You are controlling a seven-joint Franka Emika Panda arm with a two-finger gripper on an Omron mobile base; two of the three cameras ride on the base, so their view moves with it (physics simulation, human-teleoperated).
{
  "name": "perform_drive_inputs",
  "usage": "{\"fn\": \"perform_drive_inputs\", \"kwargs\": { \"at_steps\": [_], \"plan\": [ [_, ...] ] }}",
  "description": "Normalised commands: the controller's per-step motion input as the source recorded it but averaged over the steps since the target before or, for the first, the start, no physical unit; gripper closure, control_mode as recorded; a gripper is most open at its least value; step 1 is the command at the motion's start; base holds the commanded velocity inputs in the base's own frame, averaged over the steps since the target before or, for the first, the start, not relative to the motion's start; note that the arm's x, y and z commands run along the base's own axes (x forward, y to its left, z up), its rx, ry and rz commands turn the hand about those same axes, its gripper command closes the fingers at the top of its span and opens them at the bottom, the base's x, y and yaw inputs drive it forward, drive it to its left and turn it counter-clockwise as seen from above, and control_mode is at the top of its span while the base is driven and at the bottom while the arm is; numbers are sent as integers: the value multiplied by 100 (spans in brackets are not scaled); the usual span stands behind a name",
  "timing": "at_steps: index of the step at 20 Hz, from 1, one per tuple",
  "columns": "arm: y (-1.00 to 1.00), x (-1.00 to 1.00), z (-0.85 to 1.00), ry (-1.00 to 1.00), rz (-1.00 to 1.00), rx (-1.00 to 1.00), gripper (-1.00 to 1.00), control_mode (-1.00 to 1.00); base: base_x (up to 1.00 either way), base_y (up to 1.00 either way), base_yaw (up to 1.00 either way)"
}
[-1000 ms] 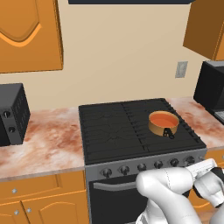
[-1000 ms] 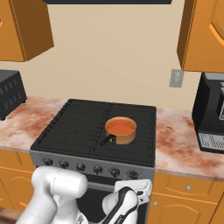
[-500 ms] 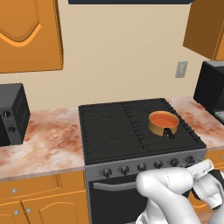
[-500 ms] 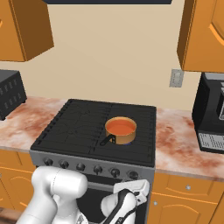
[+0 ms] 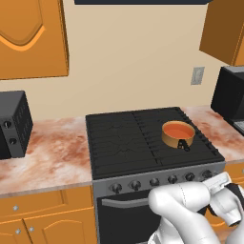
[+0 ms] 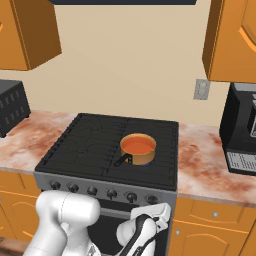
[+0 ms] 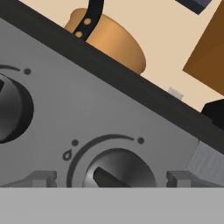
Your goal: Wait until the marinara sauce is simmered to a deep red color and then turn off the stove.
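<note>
With jaws spread either side of the knob, the gripper should advance squarely, close, then rotate it once the marinara sauce is deep red.

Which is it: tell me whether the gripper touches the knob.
Apart. In the hand view the open gripper straddles the knob: grey panel shows between each fingertip and the knob's edge.

A home kitchen: gas stove, marble counter, wooden cabinets.
</note>
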Motion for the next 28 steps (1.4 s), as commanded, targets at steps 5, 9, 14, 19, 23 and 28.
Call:
{"fn": "perform_drive_inputs", "kwargs": {
  "at_steps": [5,9,14,19,23,28],
  "plan": [
    [0,15,0,0,0,-3,-100,-100,0,0,0],
    [0,14,-1,0,0,-3,-100,-100,0,0,0],
    [0,8,-11,0,0,-2,-100,-100,0,0,0],
    [0,0,-8,0,0,0,-100,-100,0,0,0],
    [-2,2,-10,0,0,0,-100,-100,0,0,0],
    [0,9,-5,0,0,0,-100,-100,0,0,0]
  ]
}}
